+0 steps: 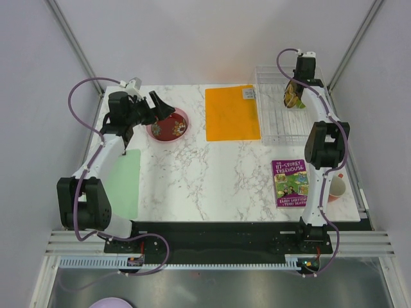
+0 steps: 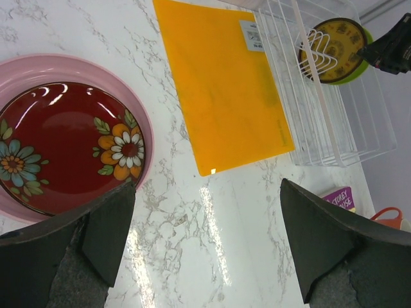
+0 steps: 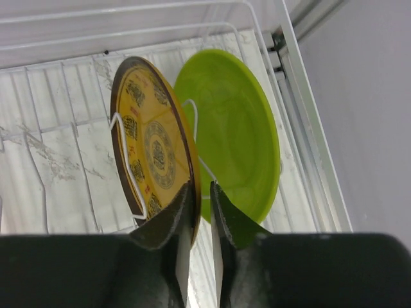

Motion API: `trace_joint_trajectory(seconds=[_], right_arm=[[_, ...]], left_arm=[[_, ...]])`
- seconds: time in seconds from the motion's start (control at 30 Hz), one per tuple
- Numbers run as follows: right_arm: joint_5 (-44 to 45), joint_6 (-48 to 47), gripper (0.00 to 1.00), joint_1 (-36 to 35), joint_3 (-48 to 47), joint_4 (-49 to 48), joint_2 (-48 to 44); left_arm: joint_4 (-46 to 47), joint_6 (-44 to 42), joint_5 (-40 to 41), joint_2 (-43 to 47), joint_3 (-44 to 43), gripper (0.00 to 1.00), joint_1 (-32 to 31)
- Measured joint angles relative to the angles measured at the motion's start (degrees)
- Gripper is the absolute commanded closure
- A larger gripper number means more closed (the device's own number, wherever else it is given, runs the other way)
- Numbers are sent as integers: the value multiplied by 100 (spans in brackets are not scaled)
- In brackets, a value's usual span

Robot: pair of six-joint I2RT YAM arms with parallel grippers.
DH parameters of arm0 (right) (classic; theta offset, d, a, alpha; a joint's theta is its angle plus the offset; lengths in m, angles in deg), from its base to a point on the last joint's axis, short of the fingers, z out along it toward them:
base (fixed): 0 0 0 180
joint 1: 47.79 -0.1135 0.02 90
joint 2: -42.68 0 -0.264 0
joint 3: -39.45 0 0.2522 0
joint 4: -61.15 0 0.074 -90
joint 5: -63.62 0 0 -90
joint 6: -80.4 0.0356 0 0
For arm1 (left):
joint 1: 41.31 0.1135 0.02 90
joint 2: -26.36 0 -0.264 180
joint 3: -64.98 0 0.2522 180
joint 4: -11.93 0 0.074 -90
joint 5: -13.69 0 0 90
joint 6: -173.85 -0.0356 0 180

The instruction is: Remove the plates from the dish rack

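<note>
The clear dish rack (image 1: 276,122) stands at the back right. In it the yellow patterned plate (image 3: 151,147) stands on edge in a white wire holder, with the lime green plate (image 3: 237,135) right behind it. My right gripper (image 3: 201,186) is shut on the yellow plate's upper rim, one finger on each face; from above it is over the rack (image 1: 294,93). The dark red plate (image 2: 64,141) lies inside the pink plate (image 2: 77,64) on the table at the back left. My left gripper (image 2: 207,186) is open and empty, above that stack.
A flat orange mat (image 1: 231,112) lies between the plate stack and the rack. A book (image 1: 290,183) and an orange mug (image 1: 335,188) sit at the right front. A pale green mat (image 1: 122,183) lies at the left. A lilac plate (image 1: 110,303) is below the table's front edge.
</note>
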State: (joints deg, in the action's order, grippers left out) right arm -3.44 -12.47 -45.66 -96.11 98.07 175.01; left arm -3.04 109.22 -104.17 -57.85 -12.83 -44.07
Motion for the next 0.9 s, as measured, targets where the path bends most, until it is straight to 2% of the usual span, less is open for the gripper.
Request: trace_joint_trajectory(seconds=[0.13,0.23,0.27,0.3,0.7,0.9], right_arm=[[-81,-44,79,-37,-138,-79,120],[-186,-44,92,-35,-146,-166,201],[-179,-59,99,-31,-151,-177,229],[-179,-74,100,-24,-166,-175,238],[-210,-166,100,-15,-197,-179,243],[254,-444,100,-170,111,-468,63]], left_arm=[[0,-13,35,0,42,0,0],[-7,-22,74,0,79,0,0],[-7,-26,79,2,90,0,0],[-7,-33,79,11,107,0,0],[-13,-59,83,28,282,0,0],[-15,-61,83,28,321,0,0]])
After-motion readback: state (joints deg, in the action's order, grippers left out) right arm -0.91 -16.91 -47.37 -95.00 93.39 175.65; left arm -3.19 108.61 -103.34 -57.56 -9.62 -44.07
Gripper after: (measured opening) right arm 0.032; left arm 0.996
